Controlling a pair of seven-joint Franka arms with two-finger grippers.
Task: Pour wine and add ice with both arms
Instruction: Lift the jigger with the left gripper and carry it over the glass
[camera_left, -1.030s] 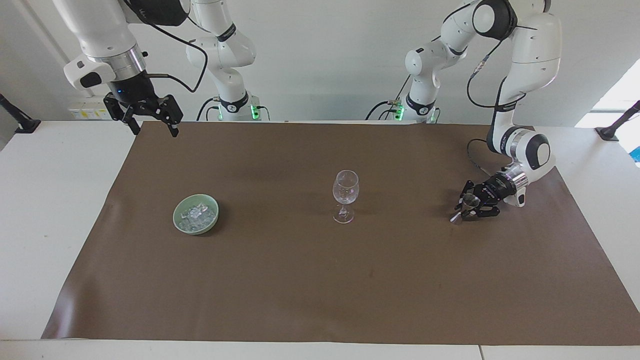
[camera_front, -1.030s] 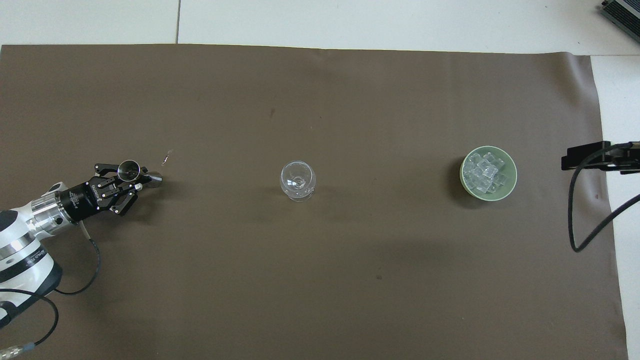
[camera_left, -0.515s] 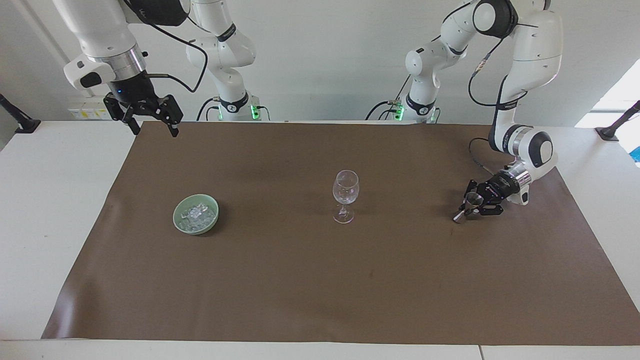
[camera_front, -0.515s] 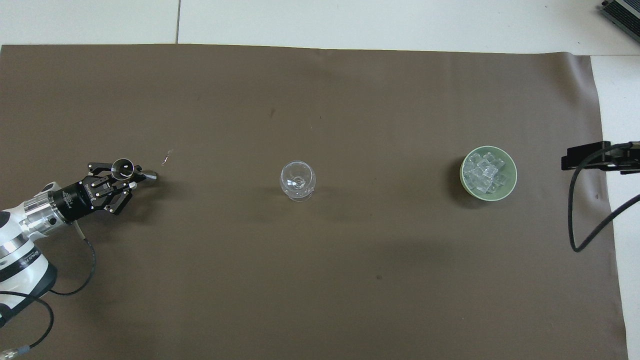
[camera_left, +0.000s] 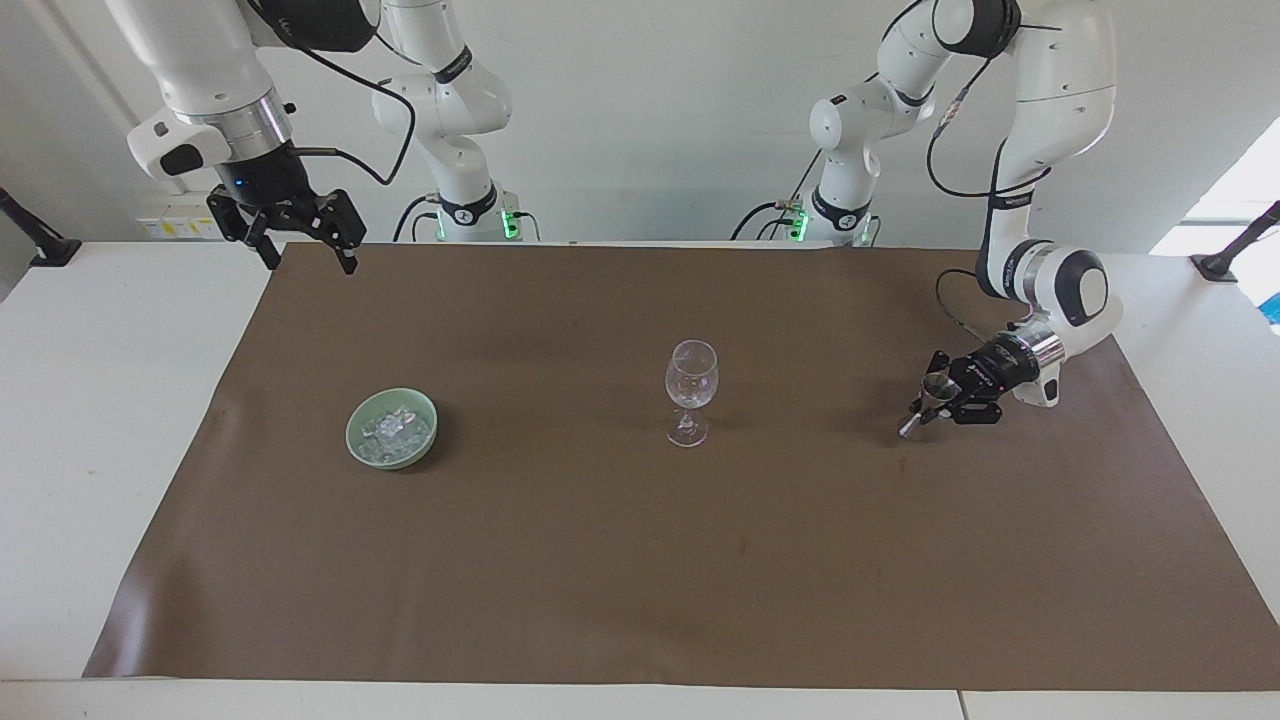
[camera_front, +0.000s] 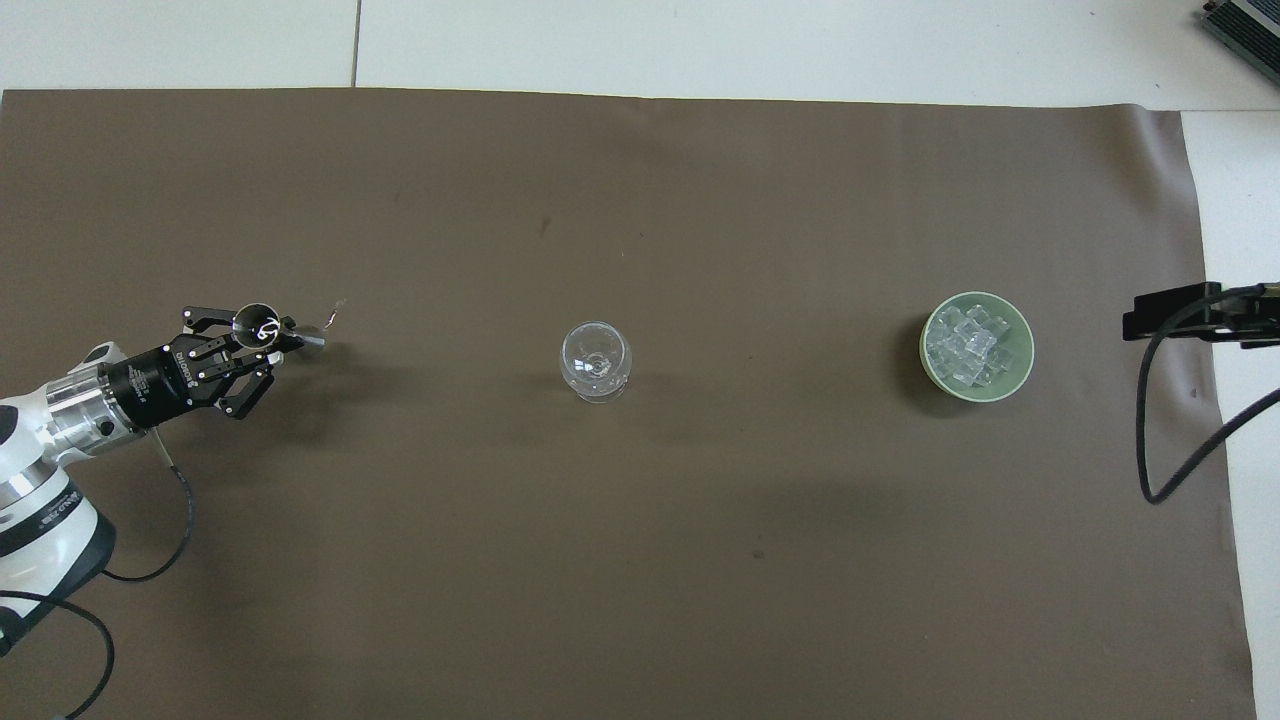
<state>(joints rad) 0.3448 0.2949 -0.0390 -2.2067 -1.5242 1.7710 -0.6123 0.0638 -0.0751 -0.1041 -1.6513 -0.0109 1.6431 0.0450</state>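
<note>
Brown mat (camera_left: 640, 560) on white table (camera_left: 90, 420)

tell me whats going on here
The left tool is shut on a small metal measuring cup, low over the brown mat toward the left arm's end. The clear stemmed wine glass stands mid-mat. Ice chunks sit in a green bowl. The right tool waits, raised and open.

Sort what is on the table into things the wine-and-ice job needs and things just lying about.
Needed for the job:
- metal jigger, tilted, held in the shut left gripper over the mat
- stemmed glass, upright at mid-table
- ice, heaped in the green bowl
- right gripper, open, waiting over the mat's edge

Just lying about:
- brown mat
- a small scrap beside the jigger
</note>
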